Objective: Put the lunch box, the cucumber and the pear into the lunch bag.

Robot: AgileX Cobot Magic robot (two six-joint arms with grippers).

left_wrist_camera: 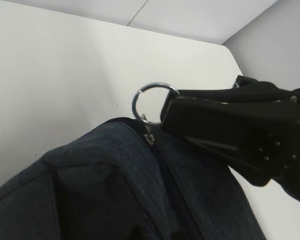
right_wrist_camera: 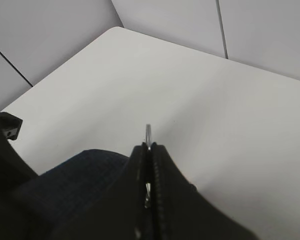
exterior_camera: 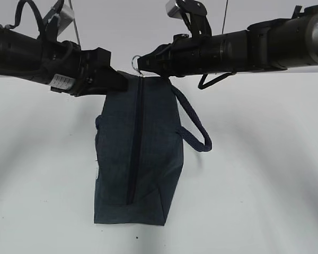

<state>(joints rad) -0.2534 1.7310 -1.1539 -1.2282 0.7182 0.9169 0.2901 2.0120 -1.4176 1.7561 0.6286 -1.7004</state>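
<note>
the boxy dark navy fabric lunch bag [exterior_camera: 138,153] lay on the white desk [exterior_camera: 254,185], its long axis running from the near edge away toward the arms, the closed zipper [exterior_camera: 135,143] following that line on top. its padded loop handle [exterior_camera: 193,127] hung out to the right. at the far end the right gripper [exterior_camera: 140,62] was pressed closed on the silver metal ring pull [left_wrist_camera: 152,102]. the left gripper [exterior_camera: 119,82] touched the bag's far left corner; whether it was gripping the fabric could not be told.

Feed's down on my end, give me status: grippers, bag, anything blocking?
Right gripper shut on the ring pull. Left gripper at the bag's end, grip unclear. Zipper closed. No food or lunch box in sight.
</note>
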